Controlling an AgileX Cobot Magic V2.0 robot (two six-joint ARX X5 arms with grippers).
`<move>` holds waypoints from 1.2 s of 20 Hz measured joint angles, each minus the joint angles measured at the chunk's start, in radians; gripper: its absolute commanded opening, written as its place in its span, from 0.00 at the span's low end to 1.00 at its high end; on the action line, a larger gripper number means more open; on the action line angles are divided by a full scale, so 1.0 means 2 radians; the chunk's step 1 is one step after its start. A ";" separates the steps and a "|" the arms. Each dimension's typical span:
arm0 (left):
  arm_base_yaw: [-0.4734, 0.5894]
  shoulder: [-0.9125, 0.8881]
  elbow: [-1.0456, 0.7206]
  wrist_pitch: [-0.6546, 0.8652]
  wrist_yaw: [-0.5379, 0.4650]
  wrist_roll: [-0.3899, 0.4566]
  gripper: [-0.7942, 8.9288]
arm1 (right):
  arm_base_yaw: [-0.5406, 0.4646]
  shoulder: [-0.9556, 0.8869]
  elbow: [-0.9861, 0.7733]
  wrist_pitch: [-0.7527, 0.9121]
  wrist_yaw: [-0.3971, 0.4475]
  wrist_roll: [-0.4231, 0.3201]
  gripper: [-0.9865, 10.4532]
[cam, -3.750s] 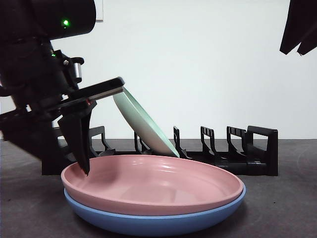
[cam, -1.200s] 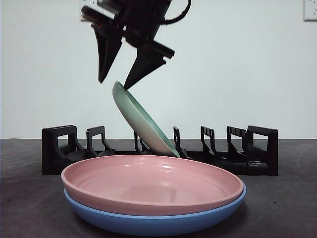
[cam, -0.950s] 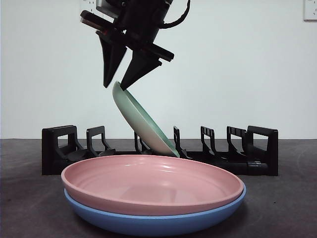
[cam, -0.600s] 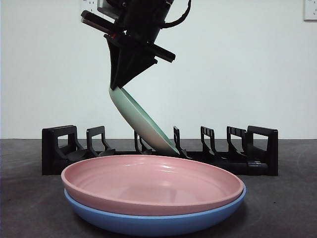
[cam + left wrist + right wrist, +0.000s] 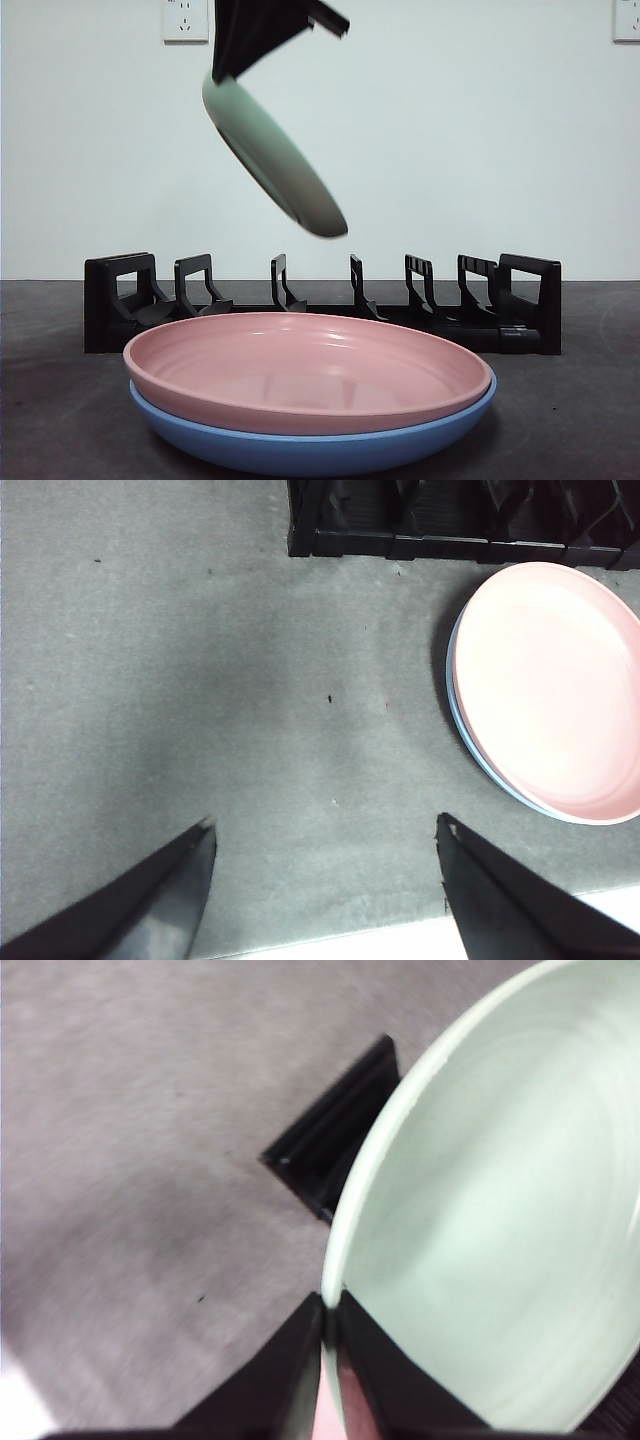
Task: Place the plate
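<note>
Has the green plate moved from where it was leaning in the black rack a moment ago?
Yes. The green plate, pinched at its rim by the right gripper, has gone up, clear above the black rack it leaned in.

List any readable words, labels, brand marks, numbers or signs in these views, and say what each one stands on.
None: no view shows readable text.
Green plate, held up by the right gripper: plain, no print.
Pink plate and blue plate beneath it: unmarked.
Black rack: no label visible.
Wall sockets: no lettering can be made out.
Left gripper, open over the table: no markings.
</note>
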 measured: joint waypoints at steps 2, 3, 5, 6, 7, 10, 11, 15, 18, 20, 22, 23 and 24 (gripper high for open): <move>0.000 0.000 0.000 0.005 0.000 0.000 0.44 | 0.009 0.000 0.021 -0.025 0.004 -0.017 0.10; 0.000 0.000 0.000 0.008 0.000 0.000 0.44 | 0.015 -0.002 0.022 -0.032 0.010 -0.027 0.10; 0.000 0.000 0.000 0.011 0.000 0.000 0.44 | 0.029 -0.005 0.022 -0.044 0.017 -0.040 0.10; 0.000 0.000 0.000 0.012 0.000 0.000 0.44 | 0.038 -0.008 0.022 -0.045 0.020 -0.043 0.10; 0.000 0.000 0.000 0.012 0.000 0.000 0.44 | 0.047 -0.014 0.022 -0.045 0.025 -0.046 0.10; 0.000 0.000 0.000 0.013 0.000 0.000 0.44 | 0.070 -0.040 0.021 -0.045 0.036 -0.052 0.10; 0.000 0.000 0.000 0.013 0.000 0.000 0.44 | 0.077 -0.049 0.018 -0.045 0.043 -0.052 0.10; 0.000 0.000 0.000 0.013 0.000 0.000 0.44 | 0.096 -0.073 -0.032 -0.021 0.060 -0.052 0.10; 0.000 0.000 0.000 0.013 0.000 0.000 0.44 | 0.117 -0.115 -0.132 0.038 0.073 -0.052 0.10; 0.000 0.000 0.000 0.013 0.000 0.000 0.44 | 0.136 -0.157 -0.204 0.077 0.091 -0.052 0.10; 0.000 0.000 0.000 0.013 0.000 0.000 0.44 | 0.157 -0.196 -0.266 0.110 0.124 -0.052 0.10; 0.000 0.000 0.000 0.013 0.000 0.000 0.44 | 0.169 -0.212 -0.296 0.122 0.144 -0.053 0.10; 0.000 0.000 0.000 0.013 0.000 0.000 0.44 | 0.182 -0.224 -0.324 0.130 0.164 -0.054 0.10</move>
